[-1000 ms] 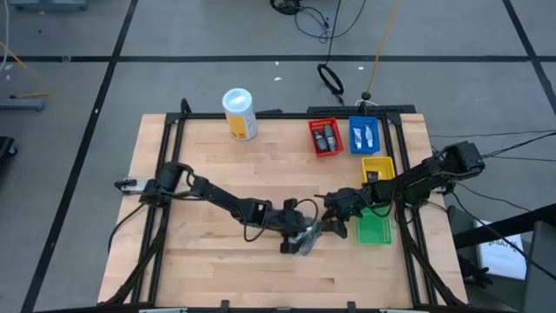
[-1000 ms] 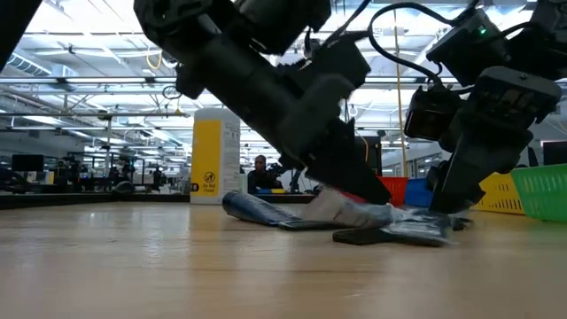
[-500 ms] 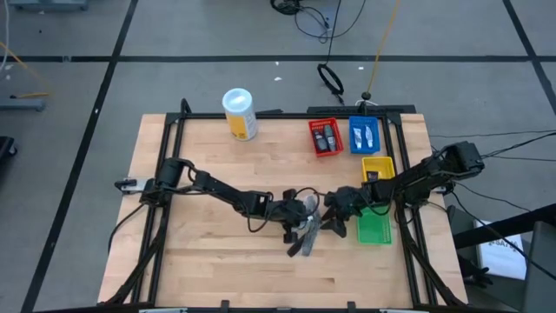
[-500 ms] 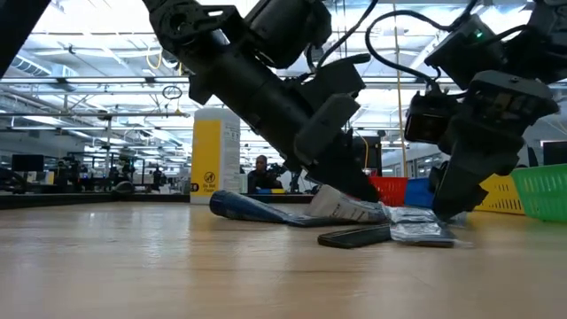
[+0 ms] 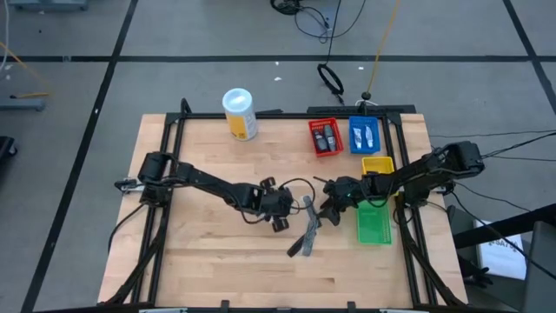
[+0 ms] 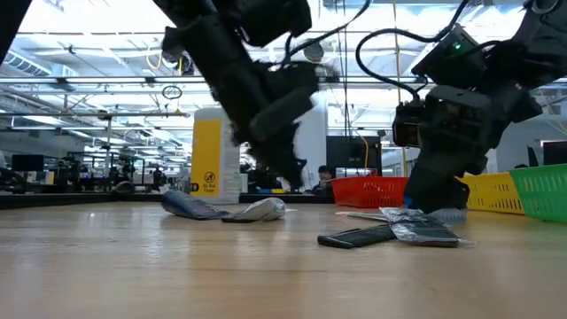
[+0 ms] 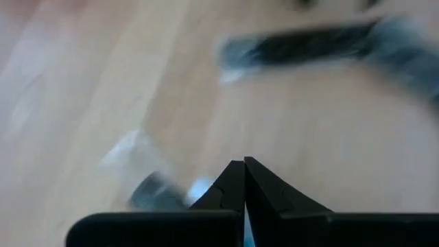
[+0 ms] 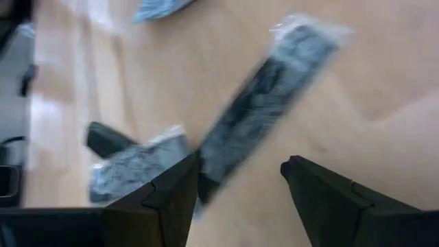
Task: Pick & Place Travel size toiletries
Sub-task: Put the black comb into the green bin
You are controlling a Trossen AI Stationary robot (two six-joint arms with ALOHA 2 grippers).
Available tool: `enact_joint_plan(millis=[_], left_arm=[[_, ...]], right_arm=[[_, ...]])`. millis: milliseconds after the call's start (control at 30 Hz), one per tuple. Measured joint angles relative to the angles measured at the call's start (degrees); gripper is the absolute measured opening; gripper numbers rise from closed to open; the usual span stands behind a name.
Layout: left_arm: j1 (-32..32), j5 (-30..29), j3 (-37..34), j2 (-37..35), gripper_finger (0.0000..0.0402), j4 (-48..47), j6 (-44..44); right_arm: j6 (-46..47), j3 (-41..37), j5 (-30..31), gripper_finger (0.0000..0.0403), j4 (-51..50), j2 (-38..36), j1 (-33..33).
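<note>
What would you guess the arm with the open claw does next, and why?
Probably it lowers onto the packet just ahead of it. The right gripper stands open and empty above the grey sachet lying flat on the table. The left gripper is shut, holding nothing, beside it.

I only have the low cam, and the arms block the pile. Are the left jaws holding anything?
Observer: No. In the left wrist view the left gripper has its jaws shut tip to tip, with nothing between them.
Operator: Right side?
Observer: The right gripper has its jaws open. It hangs over a long dark sachet in clear wrap and is not gripping it.
Operator: Anything binned? I only see bin walls.
Observer: Yes. From above, the red plastic bin holds small dark packets, and the blue plastic bin holds pale packets.
</note>
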Motion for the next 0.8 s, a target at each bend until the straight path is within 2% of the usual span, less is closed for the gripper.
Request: enact_joint_plan(millis=[200,333,800], left_arm=[[1.2,5.1,0.2,3.1,0.0003,11.3,3.0],[2.3,8.1,0.2,6.4,0.0002,15.2,3.3],[4.7,16.1,0.5,15.3,0.0002,28.8,1.9]], right_arm=[[-0.1,0.0,1.2,0.0212,-1.9,-2.0,-2.3],[1.1,0.0,4.7,0.0218,-3.1,-1.2,-2.3],[6.6,0.2,2.5,0.0218,2.9,4.7,-1.7]])
